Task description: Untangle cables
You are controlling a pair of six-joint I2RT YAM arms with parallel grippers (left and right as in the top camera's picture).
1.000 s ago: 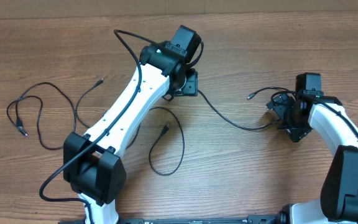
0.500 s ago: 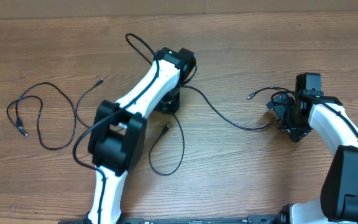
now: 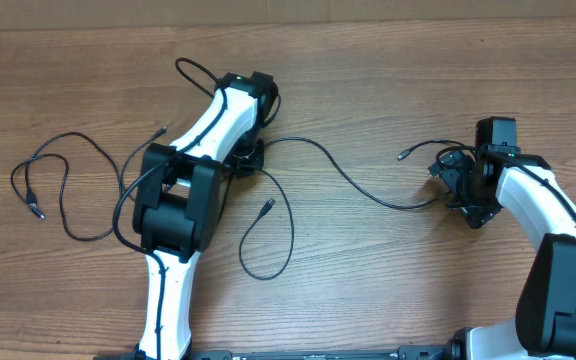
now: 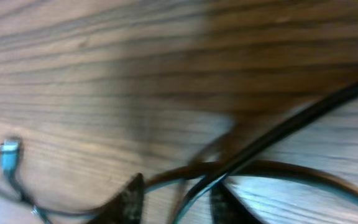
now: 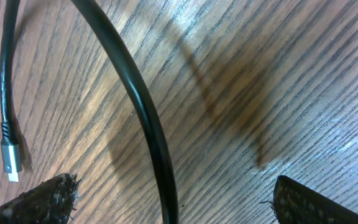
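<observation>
Three thin black cables lie on the wooden table. One long cable (image 3: 358, 187) runs from my left gripper (image 3: 251, 158) to my right gripper (image 3: 465, 190), ending in a plug (image 3: 402, 155). A second cable (image 3: 63, 190) lies in loops at the far left. A third cable (image 3: 292, 235) loops near the middle, with its plug (image 3: 267, 207) just below my left gripper. In the blurred left wrist view my left gripper (image 4: 179, 200) is closing on a cable (image 4: 272, 134). My right gripper (image 5: 173, 199) is open and wide, with the cable (image 5: 148, 118) lying between its fingers.
A silver plug (image 5: 9, 163) lies left of the right fingers. A small plug (image 4: 8, 155) shows at the left of the left wrist view. The left arm (image 3: 173, 210) covers part of the table's left middle. The table's far edge (image 3: 368, 20) runs along the top.
My left arm has swung left and slightly toward me, uncovering more of the long cable. The right arm has not moved.
</observation>
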